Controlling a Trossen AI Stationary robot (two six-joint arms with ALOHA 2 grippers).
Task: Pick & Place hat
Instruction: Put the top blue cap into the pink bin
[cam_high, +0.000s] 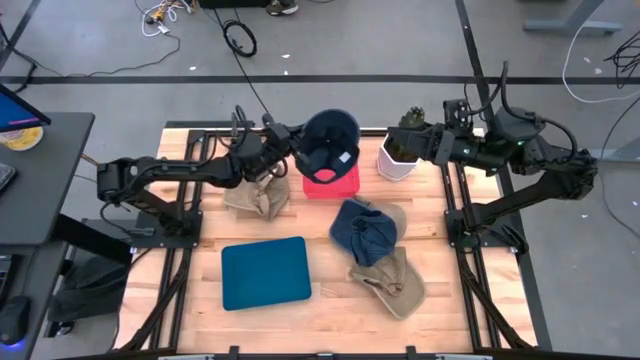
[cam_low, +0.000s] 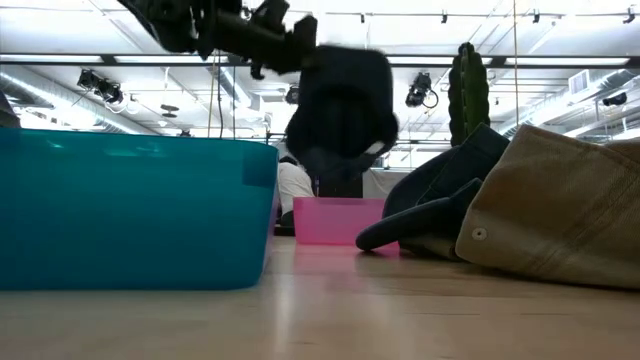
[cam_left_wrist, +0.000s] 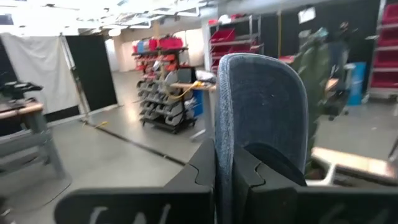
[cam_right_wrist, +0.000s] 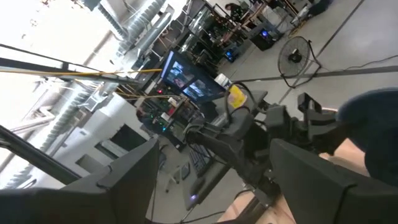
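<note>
My left gripper (cam_high: 291, 142) is shut on a dark navy cap (cam_high: 330, 140) and holds it in the air over the pink bin (cam_high: 332, 183) at the table's far middle. In the low view the cap (cam_low: 340, 105) hangs above the bin (cam_low: 340, 220). My right gripper (cam_high: 413, 146) is open and empty at the far right, above a white pot (cam_high: 396, 164) with a plant. Its fingers stand wide apart in the right wrist view (cam_right_wrist: 217, 186). A tan hat (cam_high: 258, 196), a navy hat (cam_high: 365, 228) and another tan hat (cam_high: 392, 282) lie on the table. My left gripper pinches an edge of the cap (cam_left_wrist: 225, 163) between its two fingers; a rounded flat blue panel rises from between them. The fingers (cam_left_wrist: 199, 171) come level from the table's left. The cap is lifted clear and hangs over the pink bin, its hollow side up.
A teal bin (cam_high: 265, 272) stands near the front left; it fills the left of the low view (cam_low: 130, 210). The navy and tan hats lie piled at the right middle (cam_low: 500, 200). Bare wood shows along the front edge.
</note>
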